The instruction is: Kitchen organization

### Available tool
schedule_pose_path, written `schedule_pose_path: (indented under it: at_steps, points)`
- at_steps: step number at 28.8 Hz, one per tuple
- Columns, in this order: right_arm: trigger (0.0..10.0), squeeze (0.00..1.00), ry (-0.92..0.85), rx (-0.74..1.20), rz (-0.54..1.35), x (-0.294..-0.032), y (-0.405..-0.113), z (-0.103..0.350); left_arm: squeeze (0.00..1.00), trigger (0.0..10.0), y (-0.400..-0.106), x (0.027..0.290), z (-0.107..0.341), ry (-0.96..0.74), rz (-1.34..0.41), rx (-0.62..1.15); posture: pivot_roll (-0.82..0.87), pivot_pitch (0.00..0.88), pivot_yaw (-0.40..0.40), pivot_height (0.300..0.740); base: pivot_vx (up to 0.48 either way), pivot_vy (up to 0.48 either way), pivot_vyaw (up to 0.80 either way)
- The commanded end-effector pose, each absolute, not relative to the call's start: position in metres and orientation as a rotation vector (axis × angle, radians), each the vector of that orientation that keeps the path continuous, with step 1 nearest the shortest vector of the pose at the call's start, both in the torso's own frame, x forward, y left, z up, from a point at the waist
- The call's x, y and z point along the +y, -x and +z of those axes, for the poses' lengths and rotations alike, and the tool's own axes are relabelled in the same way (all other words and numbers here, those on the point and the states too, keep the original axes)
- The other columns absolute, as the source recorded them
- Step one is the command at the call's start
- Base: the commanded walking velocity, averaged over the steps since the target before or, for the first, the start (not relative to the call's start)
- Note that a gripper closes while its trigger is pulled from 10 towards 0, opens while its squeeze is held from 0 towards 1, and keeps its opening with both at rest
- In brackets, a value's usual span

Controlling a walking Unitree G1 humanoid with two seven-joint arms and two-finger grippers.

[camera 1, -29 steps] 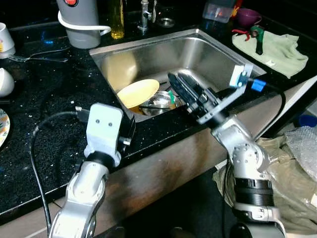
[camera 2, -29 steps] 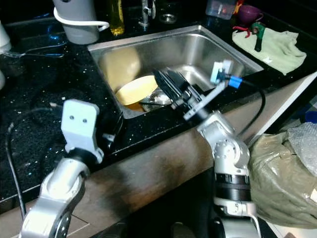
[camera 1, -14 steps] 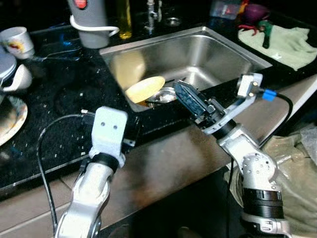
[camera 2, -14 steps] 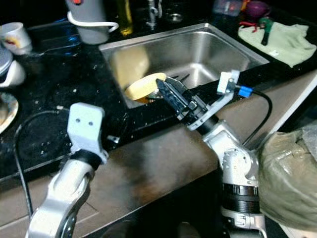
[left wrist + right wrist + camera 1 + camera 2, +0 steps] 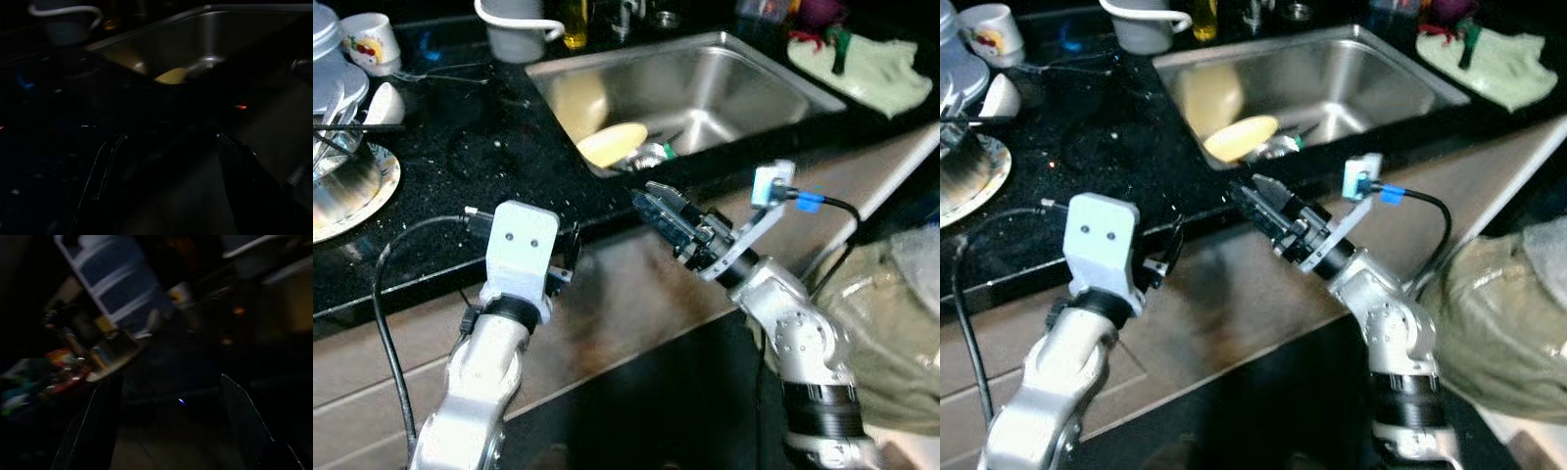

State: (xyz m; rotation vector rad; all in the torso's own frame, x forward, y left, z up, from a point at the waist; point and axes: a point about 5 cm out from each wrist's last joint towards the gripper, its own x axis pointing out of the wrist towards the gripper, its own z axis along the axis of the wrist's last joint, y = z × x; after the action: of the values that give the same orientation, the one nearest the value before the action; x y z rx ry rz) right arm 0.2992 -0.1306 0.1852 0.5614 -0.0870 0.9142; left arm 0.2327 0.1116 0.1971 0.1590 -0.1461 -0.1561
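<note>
We held both empty, open grippers, left (image 5: 570, 257) and right (image 5: 658, 211), low, and should back away from the sink (image 5: 724, 69) at 12 o'clock.

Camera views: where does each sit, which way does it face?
Left eye, right eye: head, down at the sink; both arms show, right tool at the counter edge.
Left wrist: along the open left tool toward the sink and yellow plate.
Right wrist: along its open fingers, toward dim clutter.
Shared: sink, plate.
</note>
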Motion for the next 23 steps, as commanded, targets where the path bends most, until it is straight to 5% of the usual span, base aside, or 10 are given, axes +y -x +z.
schedule_pose_path:
  at_steps: [1,13,23]
  points:
    - [10.0,0.0,-0.531,-0.081,0.876,-0.133,-0.3,0.181,0.0,10.0,-0.232,0.111,0.194,-0.167,-0.159,-0.137,0.07,0.067,-0.057,0.74,-0.285,0.0,0.0]
    - [10.0,0.0,-0.234,0.045,0.363,-0.161,-0.288,0.136,0.0,10.0,-0.219,0.118,0.153,-0.207,-0.156,0.003,0.05,0.074,-0.05,0.74,-0.289,0.0,0.0]
    - [10.0,0.0,-0.097,0.077,0.273,-0.158,-0.291,0.124,0.0,10.0,-0.214,0.124,0.125,-0.117,-0.158,0.11,0.05,0.079,-0.044,0.74,-0.172,0.0,0.0]
